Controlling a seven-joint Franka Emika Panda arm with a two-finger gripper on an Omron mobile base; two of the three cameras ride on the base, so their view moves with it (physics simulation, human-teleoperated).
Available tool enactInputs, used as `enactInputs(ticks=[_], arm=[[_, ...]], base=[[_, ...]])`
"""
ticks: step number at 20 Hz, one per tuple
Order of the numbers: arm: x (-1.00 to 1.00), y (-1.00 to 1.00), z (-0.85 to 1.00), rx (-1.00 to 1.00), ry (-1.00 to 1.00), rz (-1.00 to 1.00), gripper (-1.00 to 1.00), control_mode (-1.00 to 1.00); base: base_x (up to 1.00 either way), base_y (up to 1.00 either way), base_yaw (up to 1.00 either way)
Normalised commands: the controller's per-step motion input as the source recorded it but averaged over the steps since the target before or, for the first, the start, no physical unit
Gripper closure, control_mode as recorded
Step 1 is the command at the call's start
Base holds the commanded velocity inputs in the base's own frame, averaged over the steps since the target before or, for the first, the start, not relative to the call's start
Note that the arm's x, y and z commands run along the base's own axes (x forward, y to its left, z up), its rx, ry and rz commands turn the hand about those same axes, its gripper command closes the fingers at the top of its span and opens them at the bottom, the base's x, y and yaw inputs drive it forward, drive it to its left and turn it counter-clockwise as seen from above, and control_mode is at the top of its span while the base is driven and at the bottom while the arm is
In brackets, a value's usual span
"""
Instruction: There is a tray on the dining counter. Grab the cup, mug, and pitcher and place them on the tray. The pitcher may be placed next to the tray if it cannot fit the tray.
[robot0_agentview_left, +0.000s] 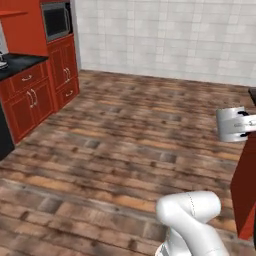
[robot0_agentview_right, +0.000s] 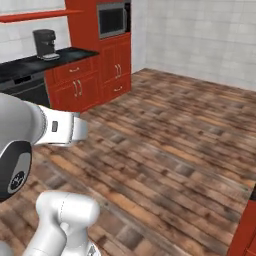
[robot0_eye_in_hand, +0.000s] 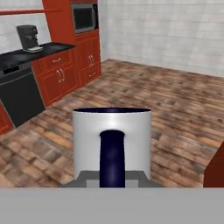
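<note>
The grey mug (robot0_eye_in_hand: 112, 142) rides in the robot's gripper (robot0_eye_in_hand: 112, 177), carried upright high above the wooden floor (robot0_agentview_left: 125, 130) of the simulated kitchen. Seen from the hand, the mug sits directly ahead and close, its dark blue-black handle (robot0_eye_in_hand: 112, 157) turned back toward the hand and its dark rim level. The fingertips themselves are hidden behind the mug and handle, but the jaws appear drawn nearly together, pinching the mug by its handle side. From the left base camera the mug (robot0_agentview_left: 231, 124) hangs in mid-air, well clear of the floor below, with a red panel (robot0_agentview_left: 246, 190) just beneath and beyond it.

Ahead of the hand lie open floorboards and a tiled wall (robot0_eye_in_hand: 166, 30); off to its left stand red cabinets (robot0_eye_in_hand: 65, 74), a black worktop (robot0_eye_in_hand: 30, 53) with a coffee machine (robot0_eye_in_hand: 27, 37), and a built-in microwave (robot0_eye_in_hand: 84, 17).

As a judgement, the mug's pickup is done and its delivery is under way: it must yet be set on the tray. How the cup and pitcher stand cannot be told from here.
</note>
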Motion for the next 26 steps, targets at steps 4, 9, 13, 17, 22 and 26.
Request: enactInputs(ticks=[4, 9, 13, 17, 22, 26], arm=[[0.00, 0.00, 0.00, 0.00, 0.00, 0.00, 1.00, 1.00], [0.00, 0.00, 0.00, 0.00, 0.00, 0.00, 1.00, 1.00], [0.00, 0.00, 0.00, 0.00, 0.00, 0.00, 1.00, 1.00], [0.00, 0.00, 0.00, 0.00, 0.00, 0.00, 1.00, 1.00], [0.00, 0.00, 0.00, 0.00, 0.00, 0.00, 1.00, 1.00], [0.00, 0.00, 0.00, 0.00, 0.00, 0.00, 1.00, 1.00]], base=[[0.69, 0.50, -0.79], [0.83, 0.61, -0.66], [1.00, 0.67, -0.34], [1.00, 0.66, -0.27], [1.00, 0.70, -0.29], [1.00, 0.66, -0.31]])
